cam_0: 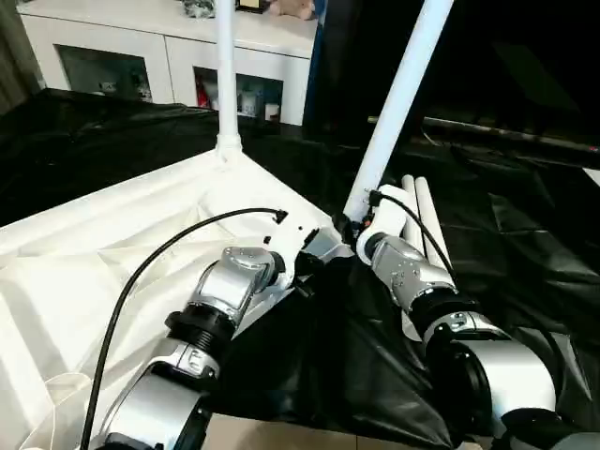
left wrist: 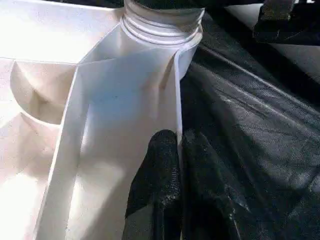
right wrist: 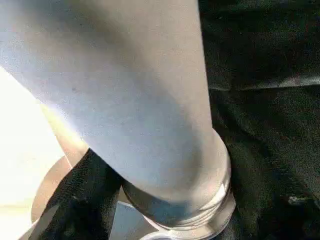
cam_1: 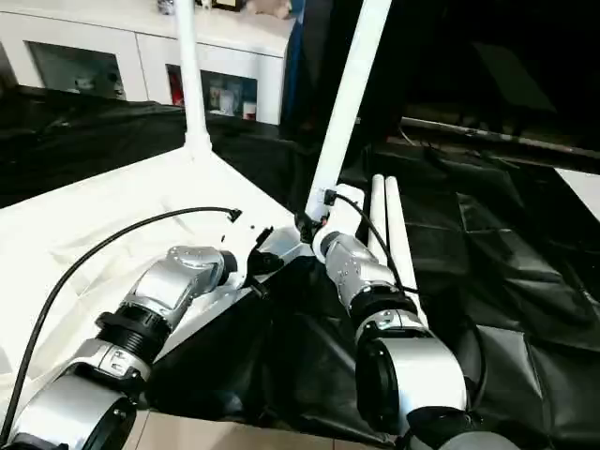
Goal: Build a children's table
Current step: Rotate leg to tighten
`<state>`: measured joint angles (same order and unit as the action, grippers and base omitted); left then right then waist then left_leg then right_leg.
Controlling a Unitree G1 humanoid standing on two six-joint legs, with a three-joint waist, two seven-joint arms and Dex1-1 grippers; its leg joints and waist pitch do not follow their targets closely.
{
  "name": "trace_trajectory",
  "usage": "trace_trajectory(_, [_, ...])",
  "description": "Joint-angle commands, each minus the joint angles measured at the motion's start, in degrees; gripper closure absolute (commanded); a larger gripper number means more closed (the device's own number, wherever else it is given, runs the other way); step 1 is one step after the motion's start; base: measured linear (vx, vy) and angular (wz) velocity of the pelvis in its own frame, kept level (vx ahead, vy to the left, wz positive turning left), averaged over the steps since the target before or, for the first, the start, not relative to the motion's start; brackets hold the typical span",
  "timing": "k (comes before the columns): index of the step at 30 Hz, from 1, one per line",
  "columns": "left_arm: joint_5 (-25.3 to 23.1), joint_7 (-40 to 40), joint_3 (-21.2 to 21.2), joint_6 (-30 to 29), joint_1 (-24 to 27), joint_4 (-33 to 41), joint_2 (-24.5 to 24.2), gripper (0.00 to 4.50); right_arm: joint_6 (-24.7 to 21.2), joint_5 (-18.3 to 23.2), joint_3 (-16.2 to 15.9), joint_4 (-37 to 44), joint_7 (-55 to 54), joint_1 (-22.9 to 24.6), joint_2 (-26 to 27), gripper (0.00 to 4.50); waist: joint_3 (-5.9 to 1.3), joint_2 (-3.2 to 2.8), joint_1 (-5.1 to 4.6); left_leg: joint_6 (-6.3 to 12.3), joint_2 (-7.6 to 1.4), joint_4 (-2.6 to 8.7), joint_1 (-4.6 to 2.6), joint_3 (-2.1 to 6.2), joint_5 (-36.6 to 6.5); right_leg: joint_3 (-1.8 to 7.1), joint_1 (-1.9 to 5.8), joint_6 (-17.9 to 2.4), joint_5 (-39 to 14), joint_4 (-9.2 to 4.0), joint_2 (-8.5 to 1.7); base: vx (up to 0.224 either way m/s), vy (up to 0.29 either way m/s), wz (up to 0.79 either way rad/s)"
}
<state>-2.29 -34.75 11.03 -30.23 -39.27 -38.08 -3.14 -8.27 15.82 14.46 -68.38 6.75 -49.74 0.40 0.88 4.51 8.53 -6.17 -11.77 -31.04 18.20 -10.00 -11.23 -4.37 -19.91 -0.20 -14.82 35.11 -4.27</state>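
While the left gripper point(left wrist: 175, 150) pinches the upturned tabletop's point(cam_0: 122, 234) near-right rim, the right gripper point(cam_0: 361, 230) clasps a tilted leg point(cam_0: 398, 103) at its corner socket point(left wrist: 162, 22). Straighten leg w/ socket axis before twisting, or threads may cross.

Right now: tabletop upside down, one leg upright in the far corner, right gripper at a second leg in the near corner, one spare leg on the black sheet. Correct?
Not quite: two spare legs lie side by side on the black sheet, as the left eye view shows. The rest holds: tabletop upside down, far leg upright, right gripper at the second leg.
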Motion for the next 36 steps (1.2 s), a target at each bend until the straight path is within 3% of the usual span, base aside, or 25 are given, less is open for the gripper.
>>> trace_trajectory(1, [1.9,-2.4,0.7,0.5,-0.8,0.9,1.9,4.5,-5.2,-0.7,1.1,-7.7,-1.8,4.1,-0.5,1.77,-0.56,-0.75,-0.25,-1.37,-2.31,4.72,0.53,0.96,-16.2,3.56,-0.05,-5.7,-14.7,-5.71,-4.91,0.0,0.0,0.0])
trace_trajectory(4, [1.5,-2.7,1.1,0.9,-0.8,0.9,1.5,4.5,-4.9,-1.2,0.6,-7.6,0.0,3.7,-0.4,1.77,-0.48,-0.75,-0.3,-1.34,-2.34,4.81,0.46,1.02,-17.2,3.63,-0.17,-5.3,-17.1,-5.98,-5.03,0.0,0.0,0.0])
trace_trajectory(6, [1.2,-2.9,1.3,1.5,-0.9,0.6,1.3,4.5,-4.5,-1.4,0.4,-7.4,0.9,3.3,-0.5,1.21,-0.46,-0.81,-0.31,-1.26,-2.36,4.83,0.4,1.03,-17.5,3.63,-0.27,-5.1,-17.6,-6.06,-5.02,0.0,0.0,0.0])
trace_trajectory(9, [1.1,-3.5,1.5,2.6,-0.9,0.6,0.9,4.5,-4.3,-1.5,0.4,-7.1,2.2,2.6,-0.6,1.02,-0.44,-0.89,-0.31,-1.21,-2.36,4.85,0.39,1.01,-17.5,3.69,-0.31,-5.1,-17.7,-6.16,-5.06,0.0,0.0,0.0])
trace_trajectory(10, [1.1,-3.6,1.5,2.6,-0.9,0.6,0.9,4.5,-4.2,-1.8,0.2,-7.1,2.5,2.5,-0.6,1.02,-0.77,-0.86,-0.07,-0.93,-2.39,4.58,0.32,0.81,-15.0,3.8,-0.14,-5.9,-13.6,-5.79,-4.99,0.0,0.0,0.0])
trace_trajectory(12, [1.1,-3.9,1.6,2.7,-0.9,0.8,0.5,4.5,-3.6,-2.4,-0.4,-6.8,4.0,2.2,-0.8,0.7,-0.62,-1.06,-0.2,-0.61,-2.34,4.63,0.69,0.75,-13.2,3.63,0.06,-6.7,-10.4,-5.42,-4.69,0.0,0.0,0.0])
trace_trajectory(15, [0.7,-6.0,2.6,3.6,-0.8,1.6,-0.9,4.5,-2.5,-3.3,-1.5,-5.9,8.6,1.4,-1.7,0.54,-0.7,-1.18,-0.27,-0.5,-2.39,4.52,0.7,0.74,-12.7,3.64,0.25,-7.1,-11.1,-5.52,-4.92,0.0,0.0,0.0])
trace_trajectory(17, [0.6,-6.4,2.7,3.6,-0.8,1.6,-1.2,4.5,-2.6,-3.3,-1.8,-5.6,9.9,1.2,-2.0,0.19,-1.14,-1.06,0.1,0.41,-2.37,3.88,0.55,0.33,-9.4,3.71,0.43,-8.3,-5.2,-4.94,-4.98,0.0,0.0,0.0])
trace_trajectory(18, [0.6,-6.7,2.8,3.6,-0.8,1.7,-1.5,4.5,-2.6,-3.3,-1.9,-5.4,11.0,1.1,-2.3,0.14,-1.58,-0.84,-0.24,1.39,-2.02,3.4,1.48,0.44,-3.7,3.55,1.36,-9.4,2.6,-3.61,-4.5,0.0,0.0,0.0])
trace_trajectory(19, [0.5,-7.4,3.0,3.8,-1.0,1.6,-2.1,4.5,-2.8,-4.2,-3.0,-5.1,14.0,1.1,-3.2,0.14,-1.66,-1.32,-0.08,2.6,-1.72,2.88,1.49,0.15,-0.4,3.39,1.1,-10.2,9.3,-3.22,-4.13,0.0,0.0,0.0])
trace_trajectory(21, [0.3,-7.9,3.3,4.1,-1.1,1.5,-2.5,4.5,-2.9,-4.6,-3.7,-4.8,15.8,1.1,-3.7,0.02,-1.82,-1.28,-0.21,3.95,-1.49,2.45,1.53,-0.01,2.1,3.32,1.2,-11.3,15.1,-2.69,-3.78,0.0,0.0,0.0])
trace_trajectory(22, [0.0,-8.5,3.6,4.5,-1.2,1.4,-3.0,4.5,-3.1,-4.9,-4.2,-4.4,17.6,1.2,-4.3,0.02,-1.99,-1.35,-0.24,5.63,-1.39,2.03,1.8,0.0,4.6,3.16,1.33,-12.7,20.6,-2.17,-3.7,0.0,0.0,0.0])
trace_trajectory(23, [-0.2,-8.9,3.9,4.7,-1.2,1.3,-3.4,4.5,-3.4,-5.1,-4.6,-4.1,19.2,1.3,-4.8,0.02,-2.01,-1.31,-0.32,6.06,-1.37,1.89,1.89,-0.04,5.2,3.15,1.37,-13.0,21.9,-2.0,-3.66,0.0,0.0,0.0])
trace_trajectory(27, [-1.0,-11.6,5.1,6.2,-0.9,1.7,-5.9,4.5,-2.1,-8.4,-8.3,-2.1,28.1,2.6,-8.2,0.02,-1.78,-1.73,-0.52,6.56,-1.82,1.96,1.78,0.03,1.4,2.89,1.24,-14.0,17.1,-2.44,-3.9,0.0,0.0,0.0])
trace_trajectory(28, [-1.5,-13.1,5.6,7.7,-0.7,1.6,-7.1,4.5,-0.2,-9.8,-10.2,-0.9,31.6,3.4,-9.7,0.02,-1.62,-2.0,-0.53,5.63,-2.01,2.21,1.82,0.11,-0.6,2.94,1.25,-14.4,12.9,-2.67,-4.25,0.0,0.0,0.0])
trace_trajectory(30, [-1.7,-13.7,5.7,8.2,-0.6,1.3,-7.9,4.5,1.2,-10.9,-11.7,0.2,34.2,4.0,-10.8,0.02,-1.54,-1.94,-0.51,4.69,-2.19,2.28,1.69,0.07,-2.4,2.95,1.24,-14.0,10.2,-2.92,-4.31,0.0,0.0,0.0])
trace_trajectory(33, [-1.8,-15.2,5.6,10.6,-0.4,0.5,-10.1,4.5,4.0,-12.5,-14.6,3.5,40.2,5.3,-13.5,0.02,-1.56,-2.0,-0.57,4.18,-2.15,2.22,1.76,0.04,-2.8,3.0,1.38,-13.9,9.3,-2.87,-4.3,0.0,0.0,0.0])
trace_trajectory(36, [-1.7,-17.2,5.4,12.9,-0.1,0.3,-12.9,4.5,5.8,-13.2,-17.0,8.3,47.3,7.1,-16.1,0.02,-1.54,-1.78,-0.37,5.21,-2.02,1.89,1.94,-0.08,-1.8,3.02,1.45,-14.0,10.7,-2.71,-4.19,0.0,0.0,0.0])
